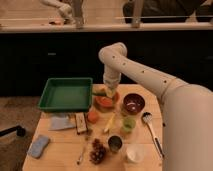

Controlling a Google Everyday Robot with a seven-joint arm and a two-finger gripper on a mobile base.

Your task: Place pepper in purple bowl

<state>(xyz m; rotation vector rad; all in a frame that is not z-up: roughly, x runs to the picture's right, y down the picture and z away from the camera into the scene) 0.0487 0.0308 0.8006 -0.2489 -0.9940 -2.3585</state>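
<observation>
White and bulky, the robot arm (150, 77) sweeps in from the right and bends down over the middle of the table, so the wrist hangs above the orange bowl (106, 102). Its gripper (109, 93) is closed on the pepper (100, 93), whose slim green length sticks out to the left just above that bowl's rim. To my eye the pepper is being carried in the air, not yet released, and the purple bowl (134, 103) waits just beside the orange one to the right, so a short shift that way looks like what remains.

Pale wood makes up the table (60, 142), set before a dark cabinet front with a light counter ledge running behind. A green tray (66, 94) sits at the back left corner, out of the way. Nearer me lie a blue cloth (39, 146), a light green cup (129, 123), a yellow fruit (109, 123), a spoon (150, 130), a dark metal cup (115, 143) and a bunch of grapes (98, 151), the green cup close in front of the purple bowl and the rest further off.
</observation>
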